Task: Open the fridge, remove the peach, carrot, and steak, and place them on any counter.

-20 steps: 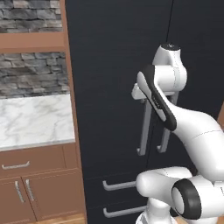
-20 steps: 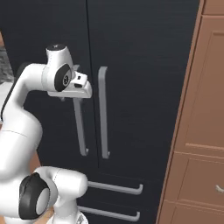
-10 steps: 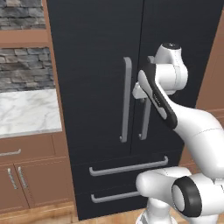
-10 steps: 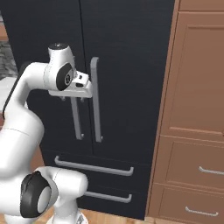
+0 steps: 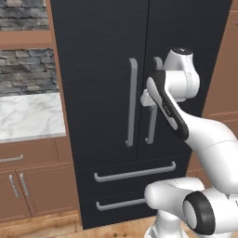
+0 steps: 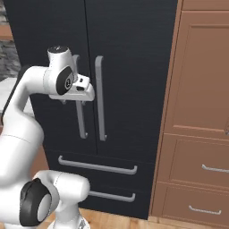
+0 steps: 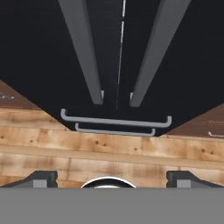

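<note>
End effector (image 7: pixel 111 177) spread wide before fridge (image 5: pixel 107 65)'s upright handles (image 5: pixel 132 102).

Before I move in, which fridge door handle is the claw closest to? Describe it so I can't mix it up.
Start at the tall black fridge between the marble counter and the brown cabinets. Two long grey vertical bars flank its centre seam; the open claw hangs by the right handle. The left handle stands clear of the arm, and the drawer handles below lie horizontal.
</note>
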Available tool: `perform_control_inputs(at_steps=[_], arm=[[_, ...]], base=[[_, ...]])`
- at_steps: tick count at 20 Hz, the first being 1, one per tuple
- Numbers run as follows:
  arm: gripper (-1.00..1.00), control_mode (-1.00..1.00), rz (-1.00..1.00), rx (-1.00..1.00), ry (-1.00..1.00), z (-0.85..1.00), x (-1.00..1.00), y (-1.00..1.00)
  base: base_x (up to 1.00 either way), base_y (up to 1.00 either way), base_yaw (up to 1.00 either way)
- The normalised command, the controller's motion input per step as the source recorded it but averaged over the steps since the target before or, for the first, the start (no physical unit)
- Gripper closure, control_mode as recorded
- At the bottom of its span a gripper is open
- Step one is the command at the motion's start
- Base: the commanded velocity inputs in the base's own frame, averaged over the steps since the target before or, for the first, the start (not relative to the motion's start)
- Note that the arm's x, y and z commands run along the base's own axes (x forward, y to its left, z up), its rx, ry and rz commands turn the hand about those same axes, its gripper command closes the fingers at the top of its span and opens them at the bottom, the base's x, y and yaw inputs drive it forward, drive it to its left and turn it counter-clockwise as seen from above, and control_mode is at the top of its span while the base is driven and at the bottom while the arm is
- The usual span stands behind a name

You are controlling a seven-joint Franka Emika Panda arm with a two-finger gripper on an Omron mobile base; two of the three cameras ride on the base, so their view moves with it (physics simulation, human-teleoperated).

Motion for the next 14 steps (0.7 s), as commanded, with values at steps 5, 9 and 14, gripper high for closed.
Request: perform_control_inputs(at_steps=[5,9,14], arm=[[-1.0,-1.0,-0.03,0.01,-0.09,-0.31,0.05,0.02],[-1.0,-1.0,-0.06,0.0,-0.15,-0.38,0.61,-0.03],[-1.0,-1.0,-0.07,0.01,-0.32,-0.18,0.29,-0.17]], base=[[0.0,0.05,-0.02],[0.0,0.0,0.0],[0.0,0.0,0.0]])
